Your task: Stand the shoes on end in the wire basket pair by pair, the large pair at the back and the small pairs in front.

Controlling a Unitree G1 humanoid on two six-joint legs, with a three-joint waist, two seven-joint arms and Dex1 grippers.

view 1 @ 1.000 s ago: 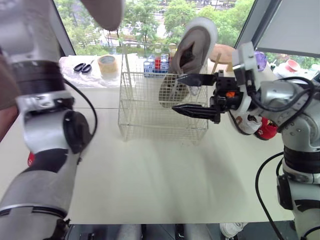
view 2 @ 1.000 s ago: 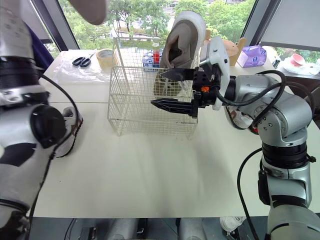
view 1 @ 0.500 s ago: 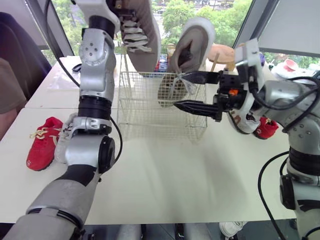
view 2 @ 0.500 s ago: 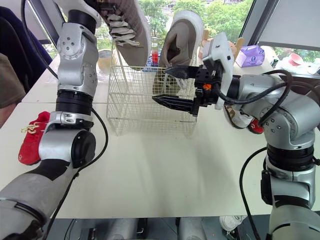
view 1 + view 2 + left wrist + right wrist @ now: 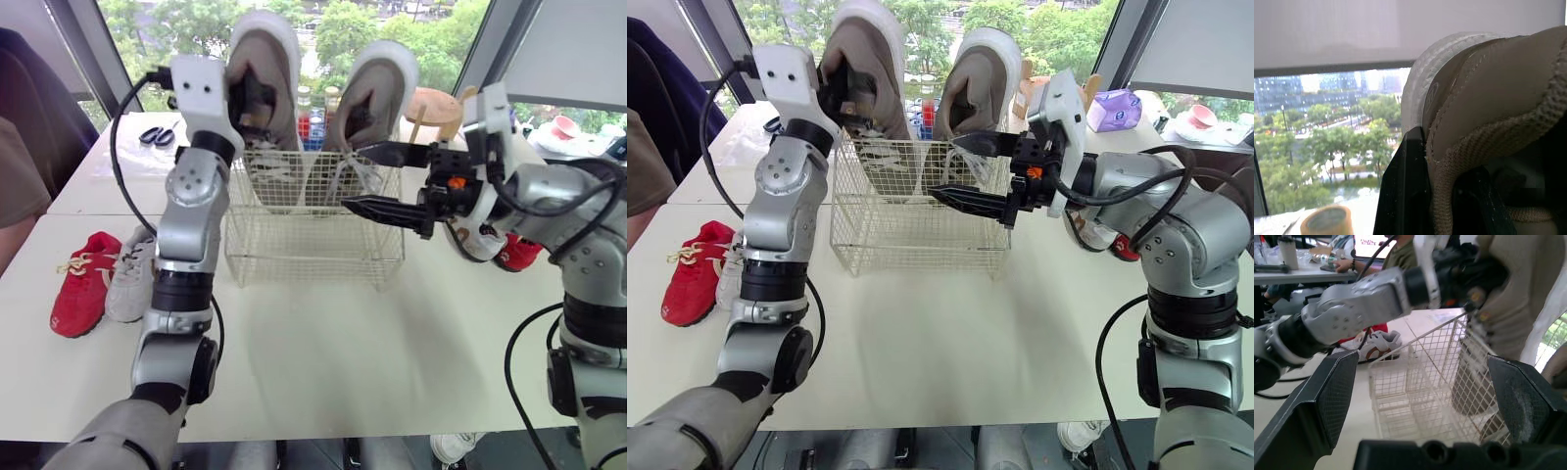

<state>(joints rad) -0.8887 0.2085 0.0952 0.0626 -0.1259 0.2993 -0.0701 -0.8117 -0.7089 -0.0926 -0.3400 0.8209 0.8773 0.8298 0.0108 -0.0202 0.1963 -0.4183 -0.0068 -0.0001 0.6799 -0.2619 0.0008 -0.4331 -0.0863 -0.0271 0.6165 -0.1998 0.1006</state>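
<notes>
At the wire basket's [image 5: 313, 262] back-left corner, the left gripper [image 5: 250, 101] clenches a large shoe [image 5: 266, 49] upright beside its mate [image 5: 384, 78]. Lower it straight and seat it before releasing. The right gripper [image 5: 351, 177] has its fingers spread, empty.

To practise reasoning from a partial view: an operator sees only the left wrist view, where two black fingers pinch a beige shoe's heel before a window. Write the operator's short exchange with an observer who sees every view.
Operator: Is the shoe I am holding inside the basket yet?
Observer: Yes. The left gripper holds the large beige shoe heel up, with its toe end down inside the wire basket, at the back left.
Operator: Where is its mate?
Observer: The other large shoe stands on end in the basket's back right.
</notes>
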